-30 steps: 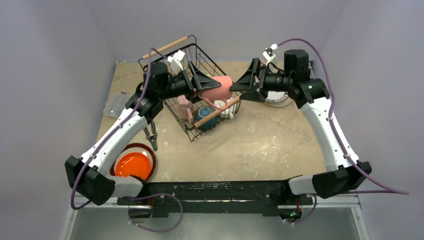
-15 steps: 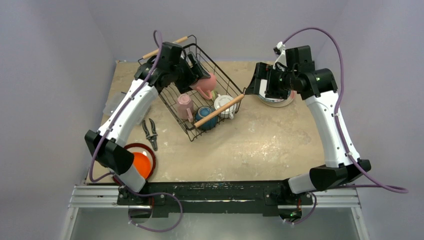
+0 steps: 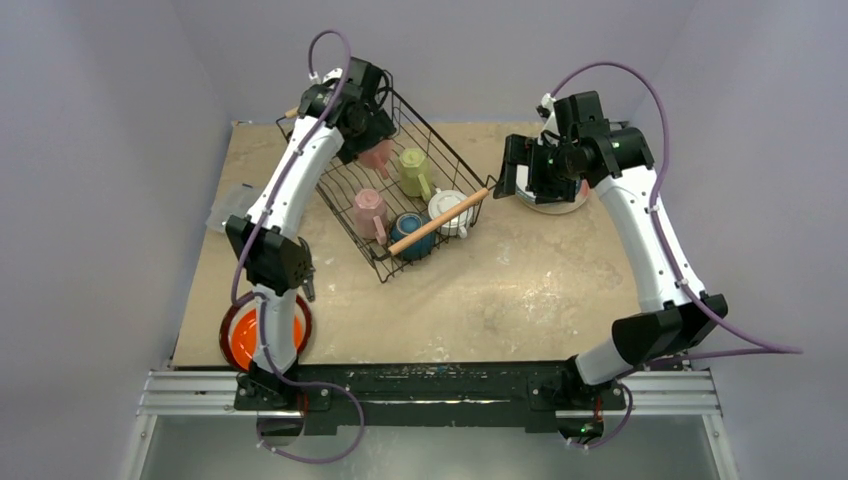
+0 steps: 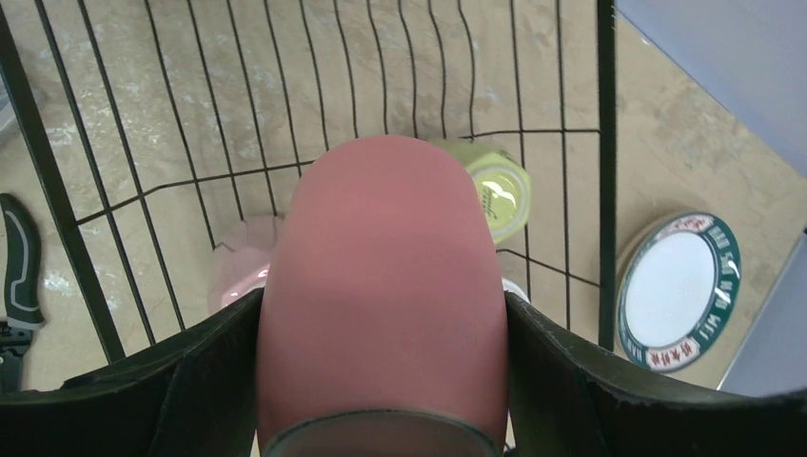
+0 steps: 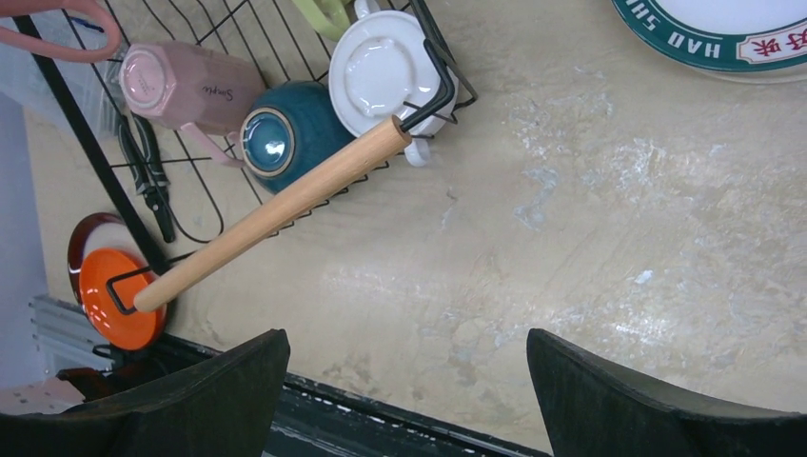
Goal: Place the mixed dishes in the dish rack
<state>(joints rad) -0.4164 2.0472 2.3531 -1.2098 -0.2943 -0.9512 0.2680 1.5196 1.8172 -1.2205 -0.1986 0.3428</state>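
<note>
Clamping pink mug (image 4: 381, 286), left end effector (image 4: 383, 390), hovering over dish rack (image 4: 606, 143)

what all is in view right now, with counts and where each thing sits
dish rack: 1, black wire, wooden handles, far middle of table
held pink mug: 1, in left gripper, over rack
second pink mug: 1, in rack
yellow-green mug: 1, in rack
teal bowl: 1, in rack
white two-handled cup: 1, in rack
teal-rimmed plate: at least 1, right of rack
orange plate: 1, on dark red-rimmed plate
pliers: 1, black, left of rack
clear plastic piece: 1, left edge
right gripper: open, empty
</note>
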